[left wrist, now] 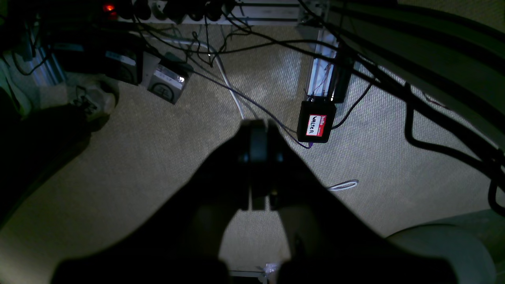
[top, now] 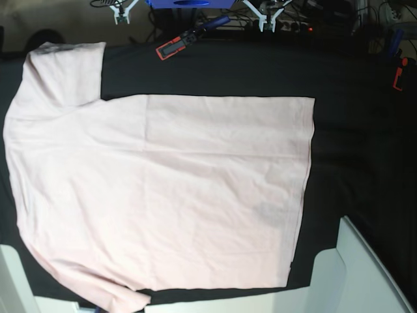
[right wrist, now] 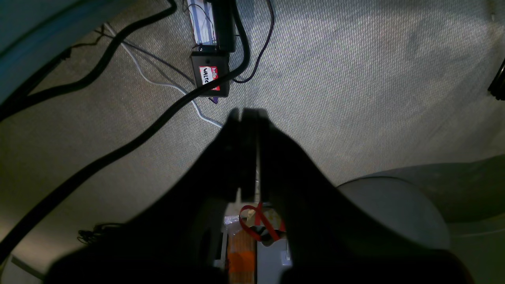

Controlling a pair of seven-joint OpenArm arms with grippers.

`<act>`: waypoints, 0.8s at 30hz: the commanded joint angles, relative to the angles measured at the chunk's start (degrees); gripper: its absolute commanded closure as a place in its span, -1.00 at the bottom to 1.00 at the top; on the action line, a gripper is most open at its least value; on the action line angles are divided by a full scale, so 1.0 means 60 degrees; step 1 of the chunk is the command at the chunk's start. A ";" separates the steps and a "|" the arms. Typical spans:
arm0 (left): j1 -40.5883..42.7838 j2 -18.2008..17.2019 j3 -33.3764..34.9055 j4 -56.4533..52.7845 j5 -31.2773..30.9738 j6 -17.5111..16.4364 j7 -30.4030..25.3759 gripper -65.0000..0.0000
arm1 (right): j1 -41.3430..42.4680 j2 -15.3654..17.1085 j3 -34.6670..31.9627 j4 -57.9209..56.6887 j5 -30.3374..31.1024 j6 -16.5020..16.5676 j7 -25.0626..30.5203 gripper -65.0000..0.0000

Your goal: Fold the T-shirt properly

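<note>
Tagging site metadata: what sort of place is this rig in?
Likely a robotics lab or workshop: a T-shirt spread on a black-clothed table, loose cables across carpet, and a power strip.

a black-clothed table carries the pale pink t-shirt, spread flat, back up.

I work in a lab: carpet strewn with cables, power strip, clamps edging my black-clothed table
</note>
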 commanded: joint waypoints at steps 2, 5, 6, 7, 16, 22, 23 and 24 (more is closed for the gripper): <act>0.0101 0.0002 -0.0002 0.0187 0.0009 0.0035 -0.0024 0.99 | -0.0067 0.0038 -0.0016 0.0012 0.0012 0.0027 0.0003 1.00; 0.0569 -0.0013 -0.0002 0.0978 0.0009 0.0035 -0.0024 1.00 | -0.0169 0.0038 0.0013 0.0012 0.0012 0.0027 -0.0026 1.00; 0.0760 -0.0042 -0.0002 0.1359 0.0068 0.0035 -0.0024 1.00 | -0.0272 0.0038 0.0028 0.0027 0.0012 0.0027 -0.0026 1.00; 0.0980 -0.0160 0.0042 0.1711 0.0053 0.0035 -0.0024 1.00 | -0.0360 0.0038 0.0028 0.0159 0.0012 0.0027 -0.0011 1.00; 0.2269 -0.0511 0.0012 0.3762 0.0024 0.0035 -0.0024 1.00 | -0.2309 0.0053 0.0072 0.3353 0.0042 0.0027 -0.0671 1.00; 0.3280 -0.0702 -0.0002 0.5828 0.0009 0.0035 -0.0024 1.00 | -0.3789 0.0053 0.1229 0.6312 0.0027 0.0027 -0.1389 1.00; 0.3500 -0.0702 -0.0002 0.6312 0.0009 0.0035 -0.0024 1.00 | -0.4052 0.0053 0.1361 0.6928 0.0012 0.0027 -0.1579 1.00; 0.3720 -0.0702 -0.0002 0.6751 0.0009 0.0035 -0.0024 1.00 | -0.4316 0.0053 0.1449 0.7485 0.0012 0.0027 -0.1784 1.00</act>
